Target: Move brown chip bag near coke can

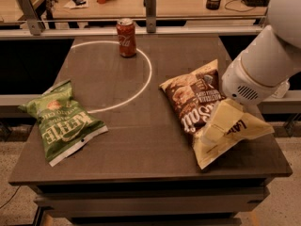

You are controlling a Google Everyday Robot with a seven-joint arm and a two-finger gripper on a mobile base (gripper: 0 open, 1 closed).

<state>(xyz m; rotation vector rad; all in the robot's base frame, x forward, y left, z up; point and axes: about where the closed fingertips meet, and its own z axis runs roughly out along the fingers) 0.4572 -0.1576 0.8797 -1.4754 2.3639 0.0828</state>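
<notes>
The brown chip bag (189, 96) lies flat on the right side of the dark table (141, 145), its pale yellow near end pointing to the front right corner. The coke can (126, 37) stands upright at the table's far edge, left of centre, well apart from the bag. My gripper (217, 125) hangs from the white arm (256, 65) that comes in from the upper right. It is low over the near yellow end of the brown chip bag and hides part of it.
A green Kettle chip bag (61, 121) lies on the table's left side. A white circle line (142, 85) is painted on the tabletop. A railing with metal posts (150, 4) runs behind the table, with a cluttered desk beyond.
</notes>
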